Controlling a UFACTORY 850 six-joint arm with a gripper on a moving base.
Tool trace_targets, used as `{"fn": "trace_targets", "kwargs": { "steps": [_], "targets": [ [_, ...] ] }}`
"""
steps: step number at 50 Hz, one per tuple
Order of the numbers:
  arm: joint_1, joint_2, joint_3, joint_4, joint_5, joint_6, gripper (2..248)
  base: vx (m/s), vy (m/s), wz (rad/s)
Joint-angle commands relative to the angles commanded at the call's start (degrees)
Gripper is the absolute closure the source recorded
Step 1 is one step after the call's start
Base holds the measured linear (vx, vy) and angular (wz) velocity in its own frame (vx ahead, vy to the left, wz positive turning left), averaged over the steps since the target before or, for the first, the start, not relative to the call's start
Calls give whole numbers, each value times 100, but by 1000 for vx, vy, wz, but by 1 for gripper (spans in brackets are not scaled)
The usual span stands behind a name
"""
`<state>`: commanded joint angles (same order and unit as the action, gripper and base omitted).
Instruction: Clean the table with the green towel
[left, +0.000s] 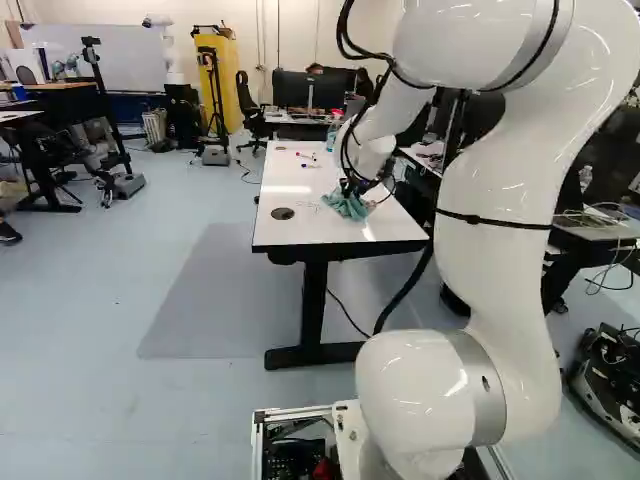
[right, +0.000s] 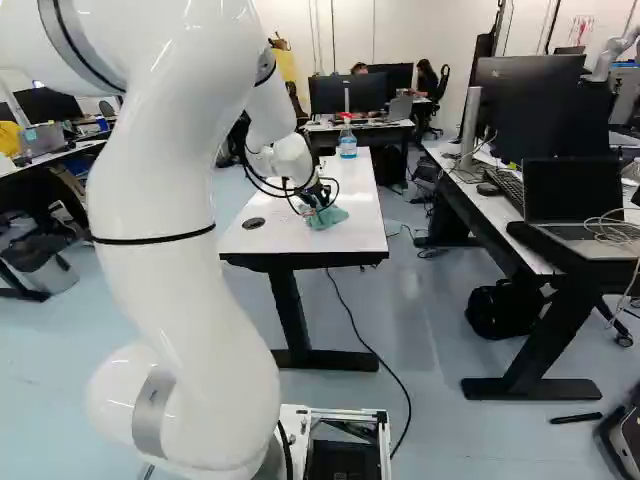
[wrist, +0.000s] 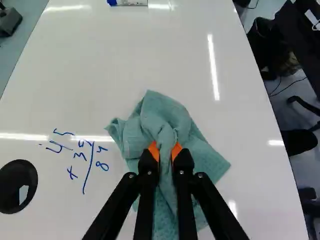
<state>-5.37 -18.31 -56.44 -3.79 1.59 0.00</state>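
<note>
In the left base view my gripper (left: 358, 186) is low over the white table (left: 290, 225), at the green towel (left: 346, 205). The wrist view shows the gripper (wrist: 166, 152) shut on a bunched fold of the green towel (wrist: 172, 117), orange pads pressing it from two sides. The rest of the cloth spreads crumpled on the tabletop around the fingers. Blue handwritten figures (wrist: 82, 155) are on the table beside the towel, between it and the round black grommet (wrist: 17, 186).
A blue-capped marker (wrist: 127, 2) lies farther ahead on the table. A spray bottle (right: 347, 138) stands at the table's far end. Desks with monitors (right: 525, 105) are to the right, and another robot (left: 165, 45) stands far back.
</note>
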Motion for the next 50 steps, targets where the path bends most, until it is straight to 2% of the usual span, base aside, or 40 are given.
{"fn": "trace_targets", "kwargs": {
  "steps": [13, 25, 40, 50],
  "targets": [
    [-154, 240, 291, 0, 0, 0, 204, 0, 0, 0],
    [-346, 185, 225, 0, 0, 0, 204, 0, 0, 0],
    [-347, 267, 238, 0, -12, 0, 204, 0, 0, 0],
    [-347, 417, 269, 0, -183, 0, 204, 0, 0, 0]
  ]
}}
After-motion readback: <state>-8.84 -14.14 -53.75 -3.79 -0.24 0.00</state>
